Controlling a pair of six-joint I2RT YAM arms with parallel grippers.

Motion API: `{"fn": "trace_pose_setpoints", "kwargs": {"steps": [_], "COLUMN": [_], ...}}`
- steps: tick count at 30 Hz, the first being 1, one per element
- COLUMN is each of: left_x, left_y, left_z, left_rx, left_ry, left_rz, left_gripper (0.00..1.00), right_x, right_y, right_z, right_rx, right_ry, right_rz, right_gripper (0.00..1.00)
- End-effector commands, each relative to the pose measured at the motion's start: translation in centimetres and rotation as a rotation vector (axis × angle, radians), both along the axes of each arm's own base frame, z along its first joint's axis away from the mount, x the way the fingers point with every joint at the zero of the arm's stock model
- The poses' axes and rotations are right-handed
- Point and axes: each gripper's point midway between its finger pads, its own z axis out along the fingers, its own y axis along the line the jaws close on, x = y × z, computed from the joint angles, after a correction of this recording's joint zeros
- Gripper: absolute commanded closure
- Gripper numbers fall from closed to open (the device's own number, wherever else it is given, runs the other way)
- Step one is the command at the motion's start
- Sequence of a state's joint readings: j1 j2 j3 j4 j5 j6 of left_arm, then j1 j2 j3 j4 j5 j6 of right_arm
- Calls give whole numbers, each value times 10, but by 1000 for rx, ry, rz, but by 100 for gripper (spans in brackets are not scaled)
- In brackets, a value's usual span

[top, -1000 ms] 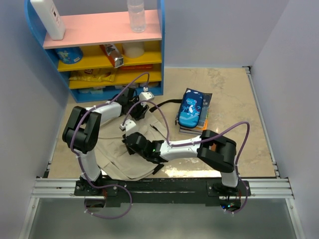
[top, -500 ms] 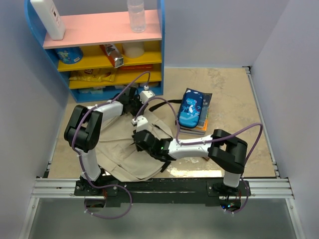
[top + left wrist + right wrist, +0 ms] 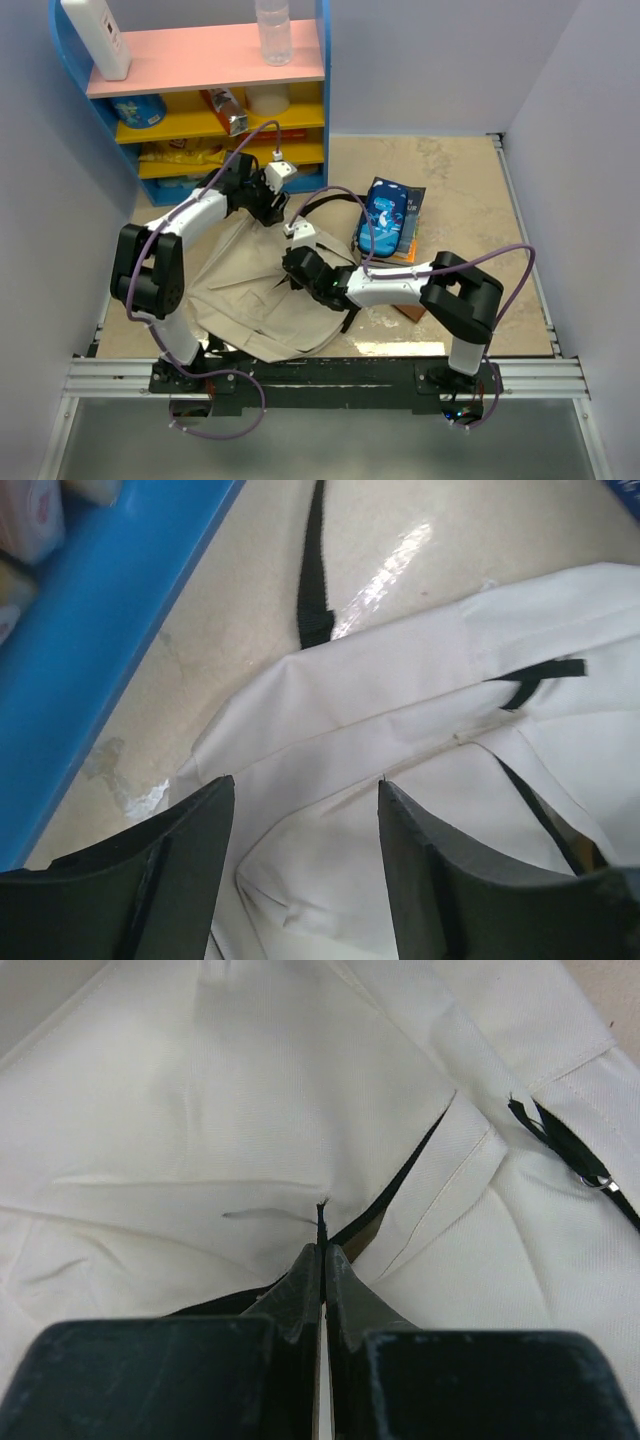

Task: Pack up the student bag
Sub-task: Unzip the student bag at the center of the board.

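The left end effector has opened, empty above the large beige canvas backpack. The right end effector, pinching its zip seam, has dragged it sideways, so opening probably continues.

The right end effector has its dark fingers pressed together on the cream canvas backpack, pinching a thin black tab at their tips. A black strap with a metal ring lies at the right.
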State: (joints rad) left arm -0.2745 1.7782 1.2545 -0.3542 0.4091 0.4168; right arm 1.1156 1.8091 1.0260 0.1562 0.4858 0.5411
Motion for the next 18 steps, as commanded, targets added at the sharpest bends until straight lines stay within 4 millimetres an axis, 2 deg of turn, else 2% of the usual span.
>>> {"fn": "trace_pose_setpoints", "kwargs": {"steps": [1,3,4,6,8,12,18], "left_x": [-25,-33,-29,-31,-30,-37,-49], "left_y": [-29,-33,-38,-41,-47,-53,-58], "left_z": [24,10,9,-10,-19,-47,-64], "left_rx": [-88,-86,-99,-98,-96,-59,-16], "left_ry": [12,29,5,42,71,127,152], "left_rz": [-151,-176,-183,-185,-198,-213,-247], "left_gripper": [36,36,36,37,38,41,44], "right_x": [9,8,7,6,3,-1,-4], "right_y": [-11,-10,-9,-10,-5,0,10], "right_z": [13,16,20,26,31,29,24], "right_rx": [-25,-18,-5,3,32,30,37], "right_ry": [-48,-51,-56,-70,-73,-62,-50], "right_rz": [-30,-21,-15,4,32,58,77], "right_gripper": [100,100,100,100,100,100,100]}}
